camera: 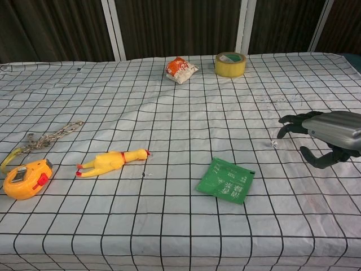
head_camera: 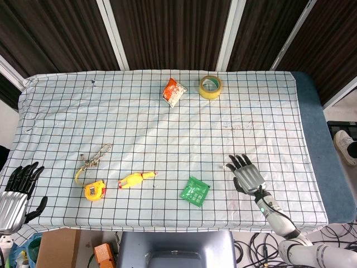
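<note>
Both hands hover empty, fingers apart, left hand (head_camera: 17,192) off the table edge, right hand (head_camera: 247,176) nearest the green sachet (head_camera: 195,191) lying flat just beside it, likely light, limp, best pinched by an edge.

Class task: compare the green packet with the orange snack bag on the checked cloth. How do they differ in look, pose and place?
The green packet lies flat and thin near the table's front, close to the right hand; the orange snack bag looks puffed and crumpled at the far edge, beside the tape roll. The packet is green with white print, the bag orange and white. Neither is touched by a hand.
</note>
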You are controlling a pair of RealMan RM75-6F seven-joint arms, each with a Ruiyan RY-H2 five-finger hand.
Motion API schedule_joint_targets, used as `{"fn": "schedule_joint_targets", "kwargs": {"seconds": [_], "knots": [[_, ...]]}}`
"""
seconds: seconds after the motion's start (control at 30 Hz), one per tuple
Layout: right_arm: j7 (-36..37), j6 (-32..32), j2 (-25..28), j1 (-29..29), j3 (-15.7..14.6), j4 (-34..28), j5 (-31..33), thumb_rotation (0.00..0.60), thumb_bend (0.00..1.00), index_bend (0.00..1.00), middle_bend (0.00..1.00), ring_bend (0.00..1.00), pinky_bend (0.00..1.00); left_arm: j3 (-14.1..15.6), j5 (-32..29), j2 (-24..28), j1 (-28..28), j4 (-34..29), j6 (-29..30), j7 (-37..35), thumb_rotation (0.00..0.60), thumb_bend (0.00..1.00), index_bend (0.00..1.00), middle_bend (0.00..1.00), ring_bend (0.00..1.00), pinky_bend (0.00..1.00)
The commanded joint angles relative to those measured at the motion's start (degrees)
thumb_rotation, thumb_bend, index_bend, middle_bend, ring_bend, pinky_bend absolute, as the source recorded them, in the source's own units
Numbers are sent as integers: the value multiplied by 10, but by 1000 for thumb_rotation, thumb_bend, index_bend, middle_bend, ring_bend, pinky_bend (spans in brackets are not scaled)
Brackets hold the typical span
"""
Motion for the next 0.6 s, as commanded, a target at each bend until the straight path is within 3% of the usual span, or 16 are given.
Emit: {"fn": "schedule_joint_targets", "kwargs": {"seconds": [0.03, 0.6], "knots": [[-3, 0, 0, 2, -2, -1, 4, 510, 680, 169, 0, 0, 0, 0, -1, 0, 0, 0, -1, 0, 600, 407, 0, 0, 0, 0], [-1, -4, -8, 13, -8, 3, 12, 509, 680, 170, 0, 0, 0, 0, -1, -1, 2, 2, 1, 1, 600, 406, 0, 0, 0, 0]]}}
